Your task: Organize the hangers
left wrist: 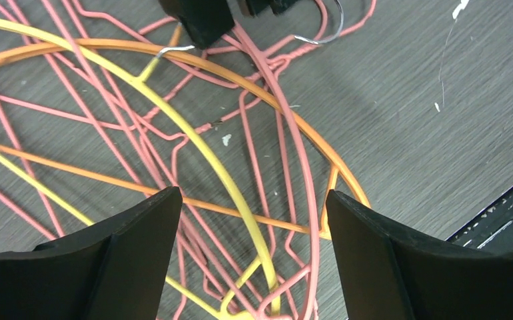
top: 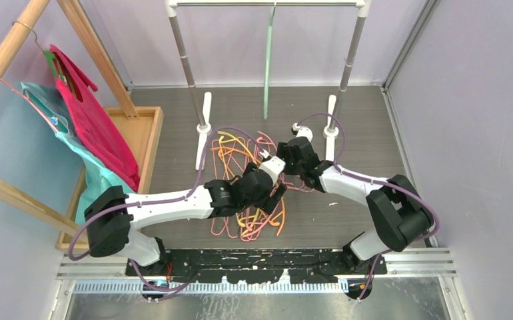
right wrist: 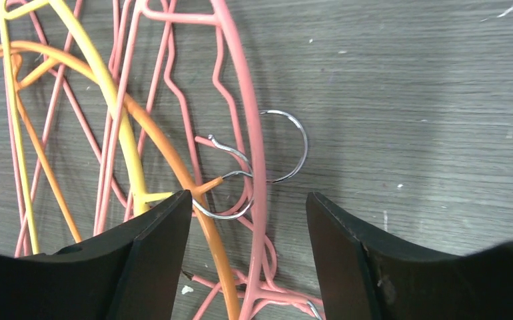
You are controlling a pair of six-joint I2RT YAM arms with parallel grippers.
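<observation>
**Item 1, left gripper** (left wrist: 254, 200): jaws wide apart, clamped on nothing. It hangs over the heap. Below the gap lie a yellow hanger (left wrist: 207, 157), an orange hanger (left wrist: 254, 80) and pink wire hangers (left wrist: 287, 153). Contact cannot be told.

**Item 2, right gripper** (right wrist: 248, 200): jaws apart, holding nothing. Two steel hooks (right wrist: 287, 147) and a thick pink hanger (right wrist: 254, 133) lie under the gap. The orange neck runs just beside the finger at 9 o'clock; whether it touches cannot be told.

**Item 3, hangers** (top: 230, 150): tangled heap flat on the table (top: 367, 127), mid-table, both grippers meeting at its 2 o'clock edge.

**Item 4, grey-green hanger** (top: 268, 60): hung on the rack (top: 267, 3), at 12 o'clock from the heap.
</observation>
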